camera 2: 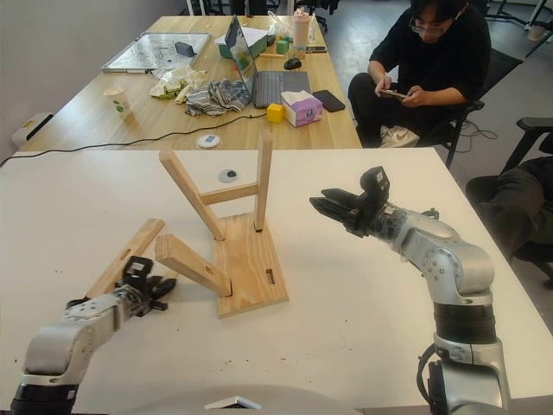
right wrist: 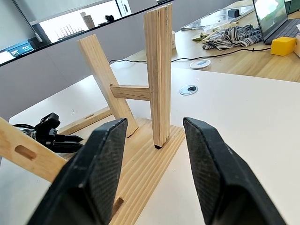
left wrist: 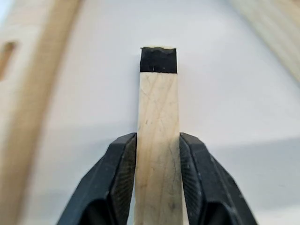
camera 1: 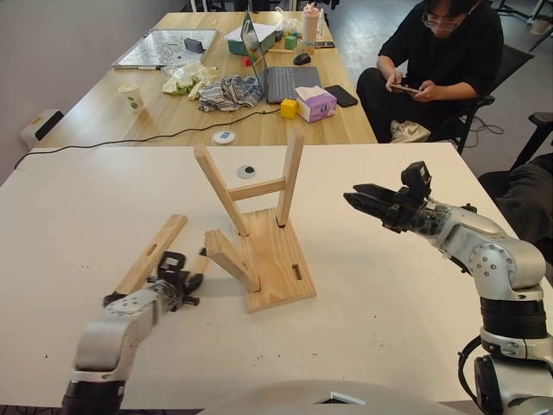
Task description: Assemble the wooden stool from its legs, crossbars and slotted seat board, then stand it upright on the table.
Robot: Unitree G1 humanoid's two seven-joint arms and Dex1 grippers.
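Seat board point(camera 1: 275, 259) lies flat mid-table point(camera 1: 389, 303), slots up. Two legs point(camera 1: 220, 190) point(camera 1: 290, 177) stand in its far slots, joined by a crossbar point(camera 1: 257, 189); the left one leans left, the right one is near upright. A third leg point(camera 1: 232, 259) sits at the board's near-left edge, tilted low towards the left. A fourth leg point(camera 1: 152, 253) lies loose on the table, left of the board.

Left claw point(left wrist: 157, 140) is low over the table between the loose leg and the board, clamped on a thin black-tipped bar point(left wrist: 158, 93). Right claw point(camera 1: 356, 197) hovers right of the standing legs, fingers apart, holding nothing, pointed at them.
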